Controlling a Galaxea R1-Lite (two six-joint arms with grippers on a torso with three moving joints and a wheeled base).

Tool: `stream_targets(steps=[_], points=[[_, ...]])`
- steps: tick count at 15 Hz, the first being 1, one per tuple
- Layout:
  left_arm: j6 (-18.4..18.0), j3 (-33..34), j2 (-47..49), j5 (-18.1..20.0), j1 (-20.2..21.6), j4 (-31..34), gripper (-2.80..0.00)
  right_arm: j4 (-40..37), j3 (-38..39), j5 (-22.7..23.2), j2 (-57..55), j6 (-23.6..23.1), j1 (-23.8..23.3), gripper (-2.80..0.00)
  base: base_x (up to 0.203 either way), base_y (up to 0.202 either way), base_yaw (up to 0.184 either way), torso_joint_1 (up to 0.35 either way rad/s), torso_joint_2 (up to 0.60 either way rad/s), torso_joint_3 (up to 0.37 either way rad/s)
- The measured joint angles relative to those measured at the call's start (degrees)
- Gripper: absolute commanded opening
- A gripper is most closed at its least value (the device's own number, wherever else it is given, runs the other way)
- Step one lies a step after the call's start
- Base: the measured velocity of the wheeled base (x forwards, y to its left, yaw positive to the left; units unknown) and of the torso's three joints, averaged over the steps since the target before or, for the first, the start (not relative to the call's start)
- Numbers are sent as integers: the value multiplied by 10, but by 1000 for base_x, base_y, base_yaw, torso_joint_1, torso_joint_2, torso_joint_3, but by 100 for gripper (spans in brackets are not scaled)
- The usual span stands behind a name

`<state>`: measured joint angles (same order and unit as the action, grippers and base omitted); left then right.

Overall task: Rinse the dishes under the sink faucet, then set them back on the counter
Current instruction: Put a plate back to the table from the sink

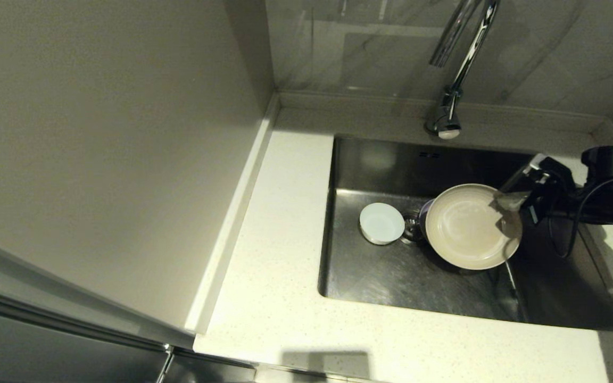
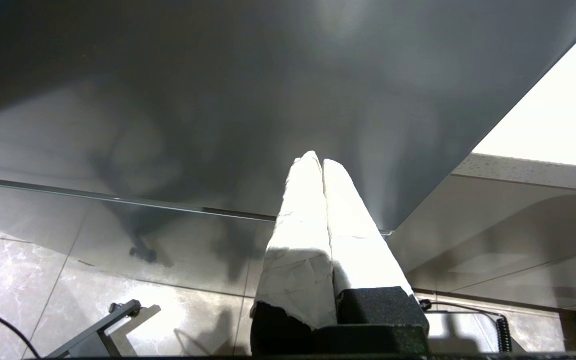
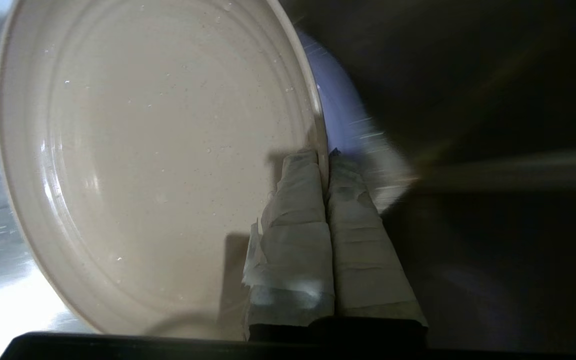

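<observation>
**Cream plate pinched at the rim: how to bring it under the tap**

The cream plate (image 1: 469, 226) is inside the sink (image 1: 386, 276), lifted off the bottom and tilted, its hollow face turned up and toward the left. Its right rim sits between the jaws of the right gripper (image 1: 506, 205), which are closed on it; in the right wrist view the two taped fingers (image 3: 298, 210) clamp the edge, one on the inner face & one behind. Small water drops show on the plate (image 3: 158, 150).

Under it, partly hidden, lies the purple plate (image 1: 424, 213), near the drain. The white bowl (image 1: 381, 223) stands on the sink floor just left of the drain, apart from both plates.

The faucet (image 1: 455, 80) rises behind the sink, its outlet high above the basin, left of and beyond the plate. No running water is visible, as far as I can tell.

My judgement for this step:
- The grip is on the rim only, w/ a wet surface, so move slowly; a fast swing may let the plate pivot or slip.
- Keep the plate tilted so water runs off into the basin, not onto the desk (image 1: 274, 255).
- Lift clear of the purple plate first, then go toward the spout, w/o touching the bowl.

The left gripper (image 2: 322, 165) is parked low, beside the cabinet, jaws closed on nothing.
</observation>
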<state>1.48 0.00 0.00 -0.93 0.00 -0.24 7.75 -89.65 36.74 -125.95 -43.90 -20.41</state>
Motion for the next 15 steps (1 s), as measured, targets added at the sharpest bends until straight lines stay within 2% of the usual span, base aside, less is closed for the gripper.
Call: stream_targets(steps=[2, 3, 6, 10, 15], points=[[0, 0, 0, 0, 0, 0, -280, 44, 13, 34, 33, 20, -28, -280, 0, 0, 0, 0, 0, 0], [0, 0, 0, 0, 0, 0, -280, 64, 18, 39, 49, 45, -37, -280, 0, 0, 0, 0, 0, 0], [0, 0, 0, 0, 0, 0, -280, 141, 28, 39, 94, 164, -52, -280, 0, 0, 0, 0, 0, 0], [0, 0, 0, 0, 0, 0, -280, 294, 54, 29, 152, 322, -85, -280, 0, 0, 0, 0, 0, 0], [0, 0, 0, 0, 0, 0, -280, 457, 29, -85, 218, 542, -134, -280, 0, 0, 0, 0, 0, 0]])
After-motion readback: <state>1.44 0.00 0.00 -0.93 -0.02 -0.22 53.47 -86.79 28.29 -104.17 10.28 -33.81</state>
